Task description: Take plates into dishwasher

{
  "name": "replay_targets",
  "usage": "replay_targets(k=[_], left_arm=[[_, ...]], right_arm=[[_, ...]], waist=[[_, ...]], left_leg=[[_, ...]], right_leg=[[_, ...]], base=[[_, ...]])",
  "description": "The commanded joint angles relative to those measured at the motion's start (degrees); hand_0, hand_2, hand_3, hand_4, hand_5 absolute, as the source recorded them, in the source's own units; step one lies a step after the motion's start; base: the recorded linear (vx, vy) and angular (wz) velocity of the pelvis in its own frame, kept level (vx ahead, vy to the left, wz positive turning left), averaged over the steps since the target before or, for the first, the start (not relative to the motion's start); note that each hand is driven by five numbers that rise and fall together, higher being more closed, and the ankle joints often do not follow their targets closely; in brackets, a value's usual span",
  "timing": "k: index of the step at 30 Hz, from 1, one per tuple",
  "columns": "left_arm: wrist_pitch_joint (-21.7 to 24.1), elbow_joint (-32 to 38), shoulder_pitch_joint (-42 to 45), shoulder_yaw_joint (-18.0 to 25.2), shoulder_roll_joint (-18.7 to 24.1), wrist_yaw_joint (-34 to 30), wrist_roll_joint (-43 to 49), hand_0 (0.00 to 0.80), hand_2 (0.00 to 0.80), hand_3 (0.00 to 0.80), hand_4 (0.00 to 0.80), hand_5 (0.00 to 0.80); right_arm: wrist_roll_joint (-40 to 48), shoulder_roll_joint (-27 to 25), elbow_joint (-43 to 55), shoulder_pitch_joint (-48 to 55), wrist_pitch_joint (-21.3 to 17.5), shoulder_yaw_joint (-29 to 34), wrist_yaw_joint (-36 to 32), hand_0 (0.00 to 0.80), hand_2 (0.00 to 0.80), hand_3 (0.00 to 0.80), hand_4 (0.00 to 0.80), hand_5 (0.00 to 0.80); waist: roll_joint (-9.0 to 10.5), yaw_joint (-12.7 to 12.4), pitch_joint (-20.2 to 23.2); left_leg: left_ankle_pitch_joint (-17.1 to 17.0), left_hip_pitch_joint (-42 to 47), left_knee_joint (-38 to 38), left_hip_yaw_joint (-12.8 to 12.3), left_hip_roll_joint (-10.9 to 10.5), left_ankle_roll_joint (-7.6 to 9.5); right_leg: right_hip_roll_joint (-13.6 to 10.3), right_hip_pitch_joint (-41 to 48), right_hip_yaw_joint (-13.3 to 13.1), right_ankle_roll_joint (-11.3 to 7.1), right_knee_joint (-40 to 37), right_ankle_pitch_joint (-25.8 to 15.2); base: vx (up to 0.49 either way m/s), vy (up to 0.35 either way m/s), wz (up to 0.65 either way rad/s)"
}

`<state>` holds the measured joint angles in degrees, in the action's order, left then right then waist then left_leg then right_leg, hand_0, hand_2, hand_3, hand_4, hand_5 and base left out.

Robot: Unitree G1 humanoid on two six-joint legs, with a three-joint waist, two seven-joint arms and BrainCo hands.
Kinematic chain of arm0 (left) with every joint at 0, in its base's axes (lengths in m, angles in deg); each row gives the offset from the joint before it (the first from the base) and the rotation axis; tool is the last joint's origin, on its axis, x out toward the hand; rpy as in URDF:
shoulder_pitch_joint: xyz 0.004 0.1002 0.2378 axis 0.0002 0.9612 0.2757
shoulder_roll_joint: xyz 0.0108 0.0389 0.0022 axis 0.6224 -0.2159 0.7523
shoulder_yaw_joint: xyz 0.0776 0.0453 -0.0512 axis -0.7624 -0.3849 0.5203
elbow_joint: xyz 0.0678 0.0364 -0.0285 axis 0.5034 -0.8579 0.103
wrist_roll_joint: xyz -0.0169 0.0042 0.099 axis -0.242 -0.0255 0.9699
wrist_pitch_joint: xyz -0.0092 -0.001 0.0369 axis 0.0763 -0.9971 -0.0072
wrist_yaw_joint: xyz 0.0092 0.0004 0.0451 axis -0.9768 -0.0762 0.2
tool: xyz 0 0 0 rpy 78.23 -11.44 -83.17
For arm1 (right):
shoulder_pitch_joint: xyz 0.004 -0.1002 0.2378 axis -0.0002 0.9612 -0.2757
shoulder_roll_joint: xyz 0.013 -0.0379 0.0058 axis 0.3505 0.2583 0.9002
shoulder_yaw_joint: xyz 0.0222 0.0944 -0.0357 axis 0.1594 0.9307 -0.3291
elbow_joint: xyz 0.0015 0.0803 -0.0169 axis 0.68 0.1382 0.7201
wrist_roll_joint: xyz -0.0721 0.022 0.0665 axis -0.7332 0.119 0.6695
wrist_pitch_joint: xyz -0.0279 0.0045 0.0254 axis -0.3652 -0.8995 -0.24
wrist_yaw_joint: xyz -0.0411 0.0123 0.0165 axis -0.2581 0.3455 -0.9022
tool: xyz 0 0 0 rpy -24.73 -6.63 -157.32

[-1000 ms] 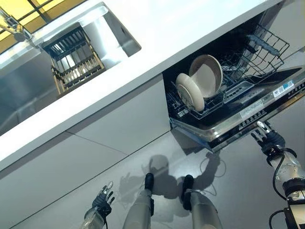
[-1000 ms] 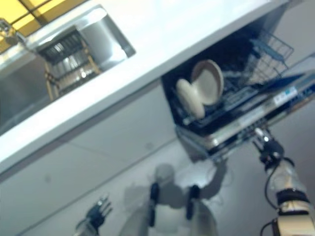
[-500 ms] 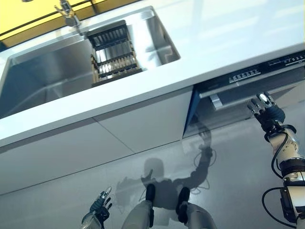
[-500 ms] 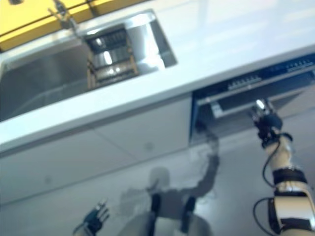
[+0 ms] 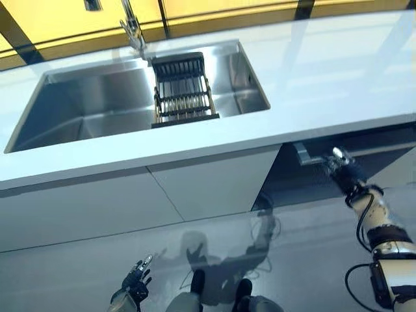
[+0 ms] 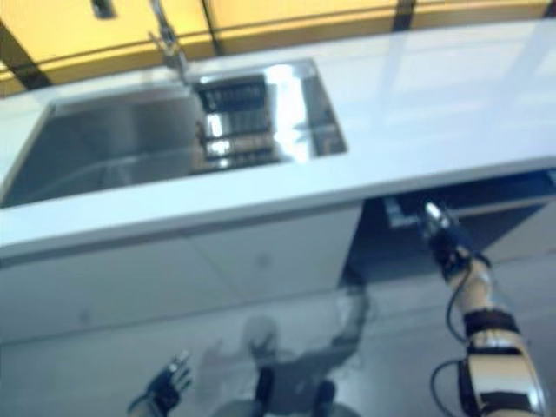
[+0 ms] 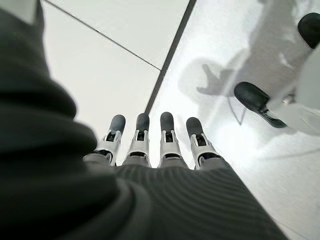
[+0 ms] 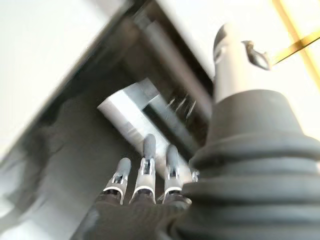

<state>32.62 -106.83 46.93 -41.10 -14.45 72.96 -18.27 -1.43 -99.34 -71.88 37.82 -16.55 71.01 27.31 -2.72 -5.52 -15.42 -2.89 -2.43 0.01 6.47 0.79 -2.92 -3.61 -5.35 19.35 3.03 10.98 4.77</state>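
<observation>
White tabletop point(image 5: 325, 71) runs across the kitchen, with a steel sink point(image 5: 84, 110) sunk into it and a dark rack point(image 5: 184, 91) sitting in the sink under the tap point(image 5: 132, 29). Right of the sink, below the tabletop's edge, the dishwasher point(image 5: 351, 162) door is nearly closed; no plates show. The right hand point(image 5: 343, 170) has straight fingers against its handle point(image 5: 305, 155). Well below the sink, the left hand point(image 5: 134, 281) hangs open, holding nothing.
</observation>
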Motion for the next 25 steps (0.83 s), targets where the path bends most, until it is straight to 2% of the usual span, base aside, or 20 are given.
replay_targets(k=[1,5,13,17,22,25], left_arm=[[1.9,-3.8,-0.1,-2.0,1.3,1.7,8.0,0.0,0.0,0.0,0.0,0.0],[1.7,-6.6,0.0,-3.2,1.1,2.8,12.6,0.0,0.0,0.0,0.0,0.0],[1.2,-12.1,0.6,-3.9,-0.7,3.4,17.1,0.0,0.0,0.0,0.0,0.0],[0.9,-14.5,0.8,-4.2,-2.1,3.6,18.4,0.0,0.0,0.0,0.0,0.0],[-1.8,-16.3,1.4,-4.7,-4.4,3.8,20.2,0.0,0.0,0.0,0.0,0.0],[-1.9,-16.8,1.6,-5.4,-5.8,4.5,20.6,0.0,0.0,0.0,0.0,0.0]], right_arm=[[-2.9,5.3,-2.9,5.0,-2.4,-2.1,0.6,0.0,0.0,0.0,0.0,0.0],[-4.3,10.1,-5.8,10.9,-3.9,-2.6,-0.8,0.0,0.0,0.0,0.0,0.0],[-5.5,18.9,-10.6,19.3,-7.9,-5.4,-2.2,0.0,0.0,0.0,0.0,0.0],[-5.1,22.0,-12.4,21.1,-8.4,-7.0,-3.1,0.0,0.0,0.0,0.0,0.0],[-5.1,25.3,-14.1,23.5,-6.7,-8.7,-3.7,0.0,0.0,0.0,0.0,0.0],[-5.7,26.4,-14.6,24.4,-6.4,-9.3,-4.0,0.0,0.0,0.0,0.0,0.0]], waist=[[2.74,-0.4,4.2],[2.91,0.1,7.1],[2.94,0.6,11.5],[3.07,0.8,12.8],[2.95,1.4,14.0],[2.95,1.6,14.4]], left_leg=[[-1.6,1.7,5.0,-1.1,-1.1,2.29],[-1.1,1.9,5.0,-1.4,-1.3,2.53],[0.2,3.4,5.0,-3.2,-1.1,3.21],[0.9,4.3,5.0,-3.5,-1.2,3.63],[1.7,5.5,5.0,-4.5,-1.3,4.21],[2.0,5.8,5.0,-4.5,-1.4,4.45]], right_leg=[[0.5,9.0,-4.8,-1.5,-12.7,-4.0],[0.6,10.3,-5.4,-2.36,-16.0,-5.9],[-0.1,10.3,-6.5,-3.44,-16.0,-5.8],[-0.2,11.0,-6.5,-3.51,-16.0,-5.5],[-0.4,11.9,-6.9,-3.83,-16.0,-5.4],[-0.5,12.0,-7.1,-4.11,-16.0,-5.4]], base=[[0.113,0.11,0.01],[0.062,0.102,0.01],[0.018,0.1,0.0],[0.019,0.071,-0.04],[0.028,0.066,-0.03],[0.014,0.039,-0.04]])
